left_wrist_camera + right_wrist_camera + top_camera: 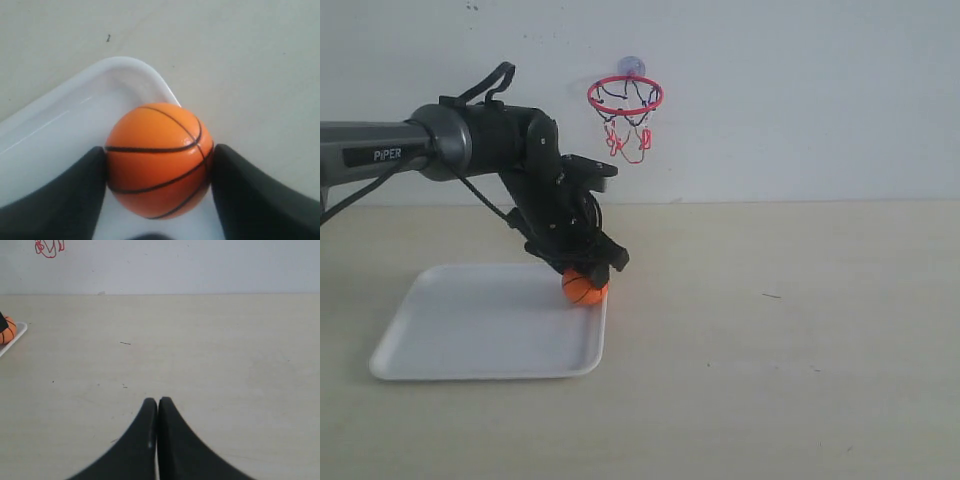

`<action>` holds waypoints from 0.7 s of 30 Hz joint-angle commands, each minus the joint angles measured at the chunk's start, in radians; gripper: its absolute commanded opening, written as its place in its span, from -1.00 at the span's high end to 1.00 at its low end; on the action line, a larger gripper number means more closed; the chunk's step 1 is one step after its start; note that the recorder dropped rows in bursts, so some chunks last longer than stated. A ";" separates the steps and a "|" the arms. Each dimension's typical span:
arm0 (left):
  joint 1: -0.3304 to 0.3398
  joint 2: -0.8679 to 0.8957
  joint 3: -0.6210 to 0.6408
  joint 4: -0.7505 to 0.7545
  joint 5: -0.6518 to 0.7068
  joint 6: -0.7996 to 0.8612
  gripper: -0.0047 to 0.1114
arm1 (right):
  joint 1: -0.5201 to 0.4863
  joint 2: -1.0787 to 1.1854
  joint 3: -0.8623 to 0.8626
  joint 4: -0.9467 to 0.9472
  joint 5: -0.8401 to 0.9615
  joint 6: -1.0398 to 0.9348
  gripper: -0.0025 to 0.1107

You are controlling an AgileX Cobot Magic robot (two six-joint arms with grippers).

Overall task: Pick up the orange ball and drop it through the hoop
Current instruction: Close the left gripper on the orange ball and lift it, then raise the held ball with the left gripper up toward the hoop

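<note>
Left pincer (583, 274) clamping orange ball (585, 290) between both fingers, ball at upper-right corner of white tray (470, 330), left of centre in exterior frame. Hoop (626, 111) hanging on wall, upper middle. Right pincer (158, 412) hovering over table (225, 365), fingers pressing together, gripping nothing.

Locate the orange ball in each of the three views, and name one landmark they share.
Exterior view: the orange ball sits left of centre, at the white tray's far right corner.
Left wrist view: mid-frame, between the left gripper's fingers.
Right wrist view: a sliver cut off by the frame edge.
Shared landmark: the tray's rounded corner.
</note>
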 commanded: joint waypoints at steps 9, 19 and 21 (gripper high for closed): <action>0.004 -0.035 -0.008 0.274 0.077 -0.079 0.85 | 0.001 -0.004 -0.001 -0.001 -0.004 0.003 0.96; 0.026 -0.155 -0.008 0.297 0.118 -0.094 0.85 | 0.001 -0.004 -0.001 -0.001 -0.004 0.003 0.96; 0.044 -0.172 -0.008 0.290 0.111 -0.094 0.85 | 0.001 -0.004 -0.001 -0.001 -0.004 0.003 0.96</action>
